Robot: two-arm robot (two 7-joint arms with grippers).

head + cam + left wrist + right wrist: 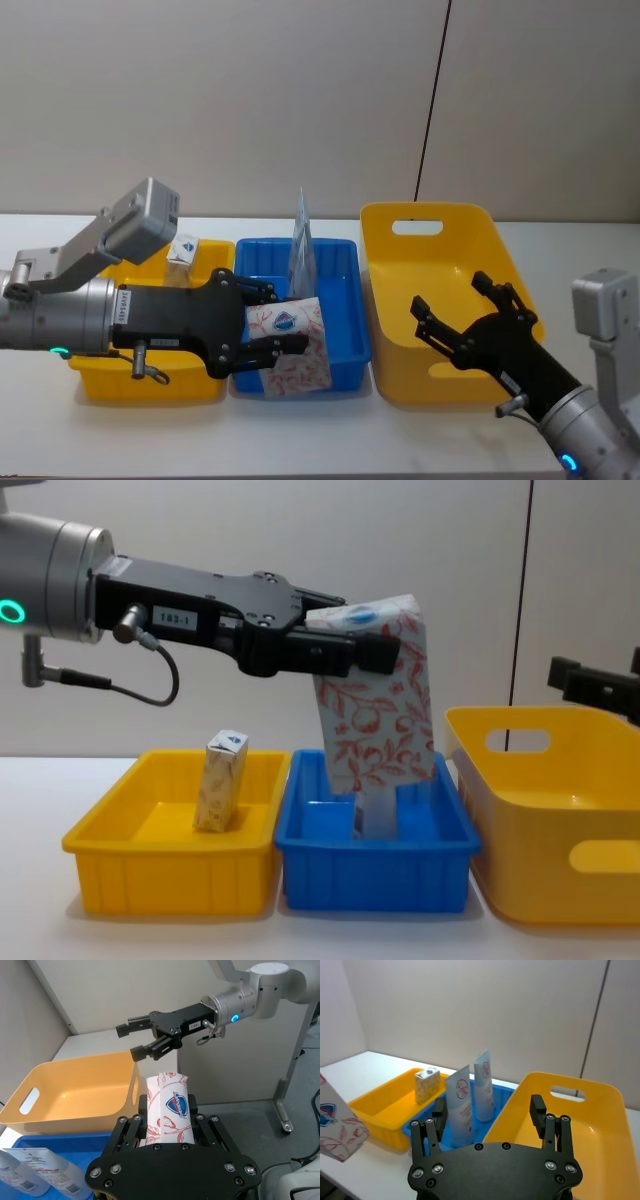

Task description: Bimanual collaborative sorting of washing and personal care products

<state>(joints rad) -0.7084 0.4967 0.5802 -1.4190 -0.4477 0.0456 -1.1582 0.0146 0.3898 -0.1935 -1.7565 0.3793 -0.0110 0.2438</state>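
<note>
Two hands at work: your left hand [274, 318] is clenched on the white box with red leaf print [297, 368], and your right hand [450, 292] is spread wide.
The box hangs tilted over the near part of the blue bin [356, 300], while your right hand hovers over the large yellow bin [430, 255] on the worktop [330, 430]. Farther back, pale-blue tubes [303, 245] stand upright in the blue bin, and the beige speckled carton [183, 250] stands in the small yellow bin [140, 385].

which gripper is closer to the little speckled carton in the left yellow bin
Left. The left gripper holds the white box above the blue bin, one bin over from the speckled carton. The right gripper, jaws open, hovers over the large yellow bin farther off.
</note>
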